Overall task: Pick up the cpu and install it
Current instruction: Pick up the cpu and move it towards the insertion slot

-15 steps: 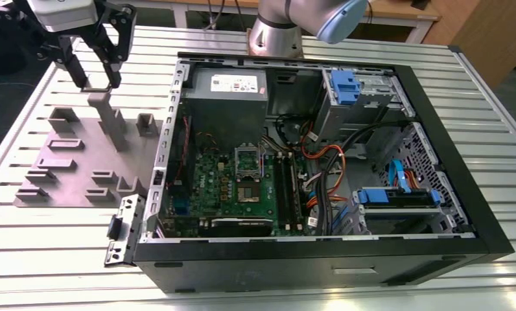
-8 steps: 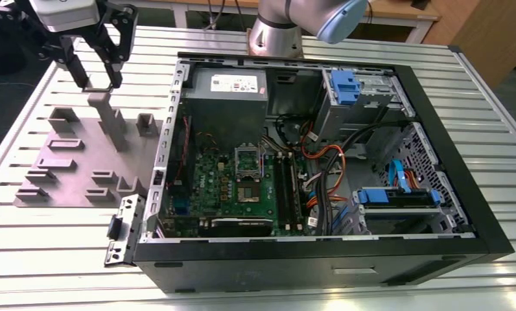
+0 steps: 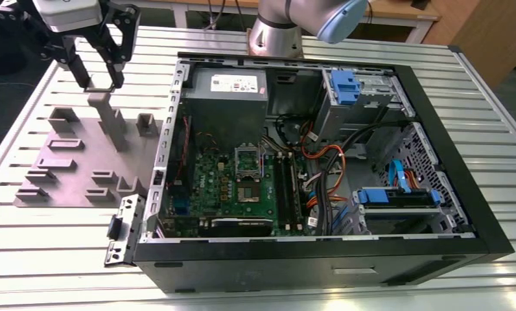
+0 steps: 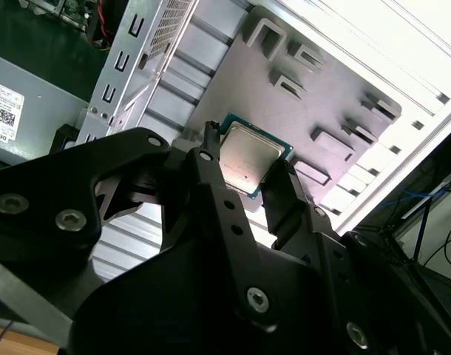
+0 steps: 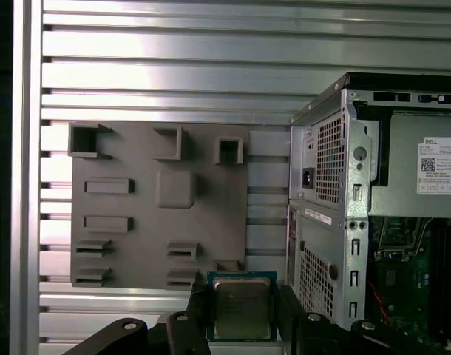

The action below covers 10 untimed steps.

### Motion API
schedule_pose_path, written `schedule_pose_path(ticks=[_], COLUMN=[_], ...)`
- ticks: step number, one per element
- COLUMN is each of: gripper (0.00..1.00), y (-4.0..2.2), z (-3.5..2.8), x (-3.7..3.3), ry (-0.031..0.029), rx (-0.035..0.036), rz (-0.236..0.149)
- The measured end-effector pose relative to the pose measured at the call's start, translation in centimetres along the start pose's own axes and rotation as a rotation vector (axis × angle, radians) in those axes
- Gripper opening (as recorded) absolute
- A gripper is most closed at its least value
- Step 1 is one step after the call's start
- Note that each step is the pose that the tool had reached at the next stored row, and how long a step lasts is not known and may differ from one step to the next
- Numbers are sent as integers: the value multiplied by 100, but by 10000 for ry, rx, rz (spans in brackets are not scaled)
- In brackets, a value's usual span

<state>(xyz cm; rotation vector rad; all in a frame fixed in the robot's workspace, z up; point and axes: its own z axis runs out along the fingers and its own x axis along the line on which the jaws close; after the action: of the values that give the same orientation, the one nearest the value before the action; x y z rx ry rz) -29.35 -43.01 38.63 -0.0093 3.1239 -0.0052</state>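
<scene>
- The gripper is hanging above the near part of the grey tray, at the exterior view's left of the open case.
- The gripper is clamping the cpu by two opposite edges. One finger is pressing on each side, and the metal top is facing the first wrist camera.
- In the second wrist view the cpu is sitting clear of the tray, with no contact between them.
- The tray is lying on the slatted table, just beside the case wall.
- The socket is lying on the board inside the case, well apart from the gripper.
- Judgement: the step in hand is the carry of the grasped chip.
- Judgement: the carry is going well only while the chip is staying level and square between the fingers, because a tilt in the grasp is likely to misalign it.
- Judgement: the grip force is best kept on the rim alone, and the underside is best kept away from the tray posts and the case edge.
</scene>
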Motion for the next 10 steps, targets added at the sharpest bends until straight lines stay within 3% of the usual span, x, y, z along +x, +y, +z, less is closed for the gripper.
schedule_pose_path(ticks=[10], gripper=[47], y=[0], z=[0], x=[-25], ry=[1], rx=[1], rz=[0])
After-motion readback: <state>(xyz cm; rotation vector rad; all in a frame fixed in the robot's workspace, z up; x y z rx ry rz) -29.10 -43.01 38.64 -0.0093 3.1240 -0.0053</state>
